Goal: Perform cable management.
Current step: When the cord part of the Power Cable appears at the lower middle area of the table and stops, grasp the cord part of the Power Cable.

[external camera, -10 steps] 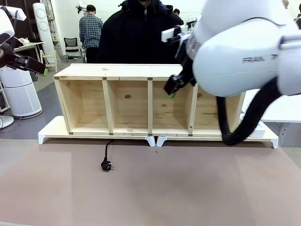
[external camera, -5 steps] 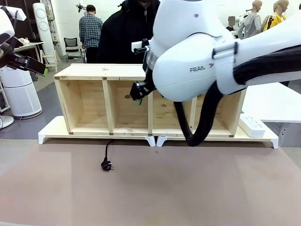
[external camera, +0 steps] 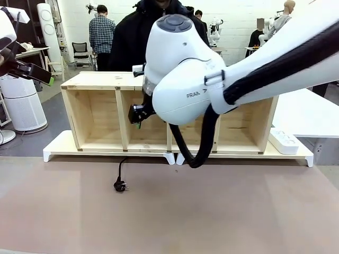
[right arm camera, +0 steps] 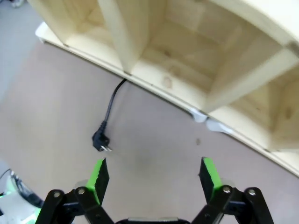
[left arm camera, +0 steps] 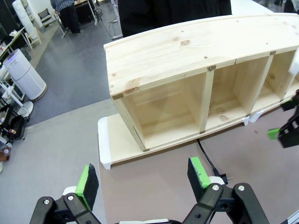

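The thin black cable [external camera: 121, 170] comes out from under the wooden shelf unit [external camera: 106, 80] and ends in a plug [external camera: 120, 186] lying on the brown table. My right gripper [external camera: 137, 119] hangs in front of the shelf's second compartment, above the plug and apart from it. In the right wrist view its jaws [right arm camera: 154, 175] stand open and empty, with the cable [right arm camera: 112, 101] and plug [right arm camera: 101, 140] below. My left gripper [external camera: 47, 78] is raised at the far left, open and empty [left arm camera: 142, 176]. It looks down on the shelf [left arm camera: 187, 51] and the cable [left arm camera: 207, 157].
The shelf rests on white base boards [external camera: 58, 148]. A white power strip [external camera: 286, 142] lies at its right end. A person in a black coat [external camera: 139, 42] stands behind the shelf. My right arm [external camera: 185, 84] and its thick black hose [external camera: 198, 153] cross the shelf's middle.
My right arm has swung left along the shelf front, carrying its gripper from the third compartment to the second. Left arm, cable and plug have not moved.
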